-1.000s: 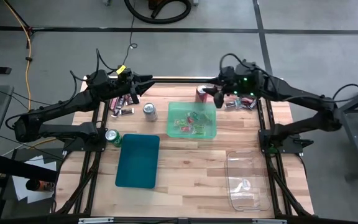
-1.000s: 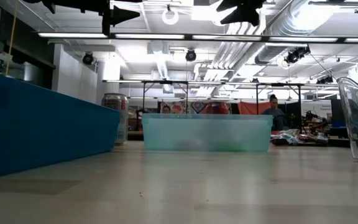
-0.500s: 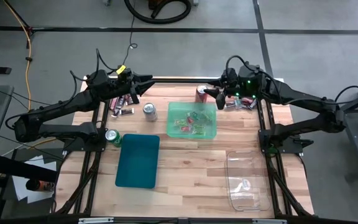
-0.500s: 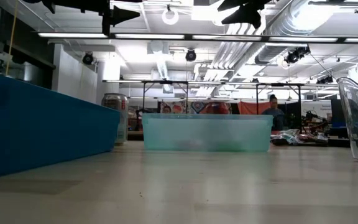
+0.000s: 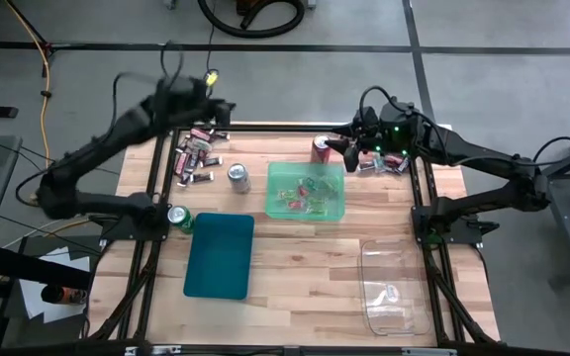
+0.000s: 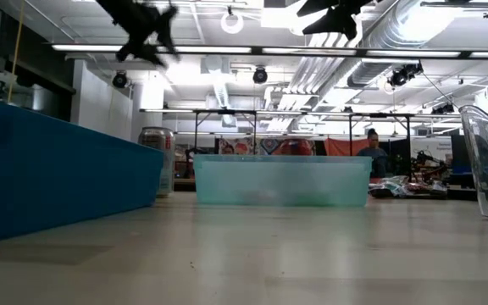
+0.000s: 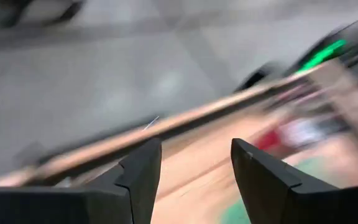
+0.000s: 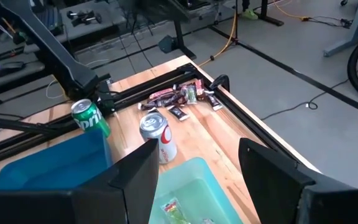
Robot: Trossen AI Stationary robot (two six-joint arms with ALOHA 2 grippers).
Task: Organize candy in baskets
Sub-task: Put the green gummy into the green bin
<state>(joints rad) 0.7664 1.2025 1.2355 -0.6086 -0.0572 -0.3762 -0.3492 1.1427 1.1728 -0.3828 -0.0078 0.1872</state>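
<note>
Candy lies in a loose pile on the table's far left, and some more at the far right. The light green basket holds several candies. The teal basket and the clear basket stand nearer. My left gripper hangs blurred above the table's far edge, past the pile, open, with nothing between its fingers. My right gripper hovers open above the far end of the green basket, beside a red can.
A silver can stands between the candy pile and the green basket. A green can stands at the teal basket's far left corner. Bare wood lies between the teal and clear baskets. A person shows far off in the room.
My left gripper has swung from over the candy pile toward the table's far edge, sinking a little and tipping downward; it is blurred with motion. The pile that it covered now shows whole. My right gripper has kept still.
</note>
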